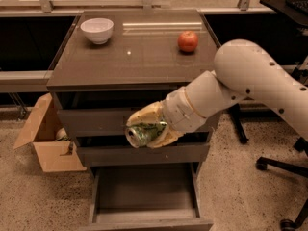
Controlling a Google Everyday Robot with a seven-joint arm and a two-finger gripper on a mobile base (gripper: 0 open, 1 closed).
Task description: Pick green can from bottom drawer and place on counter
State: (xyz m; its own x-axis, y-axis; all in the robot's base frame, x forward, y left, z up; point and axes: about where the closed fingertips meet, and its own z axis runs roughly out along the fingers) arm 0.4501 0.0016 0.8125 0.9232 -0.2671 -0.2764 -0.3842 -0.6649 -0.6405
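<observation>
Counter [144,61]: glossy grey-brown top w/ white bowl [97,29] back-left, red apple [188,41] back-right. Speckled floor, cardboard box [45,141] left of cabinet. Bottom drawer [144,196] pulled out. Gripper [149,128] is in front of the top drawer face, below counter lvl, jaws clamped around green can [146,133]. Can is airborne above the open drawer, long axis approx horizontal, silver end pointing left.

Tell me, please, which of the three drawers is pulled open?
The bottom drawer: its floor shows, while the top drawer and middle drawer show only fronts. The gripper holds the green can before them.
</observation>
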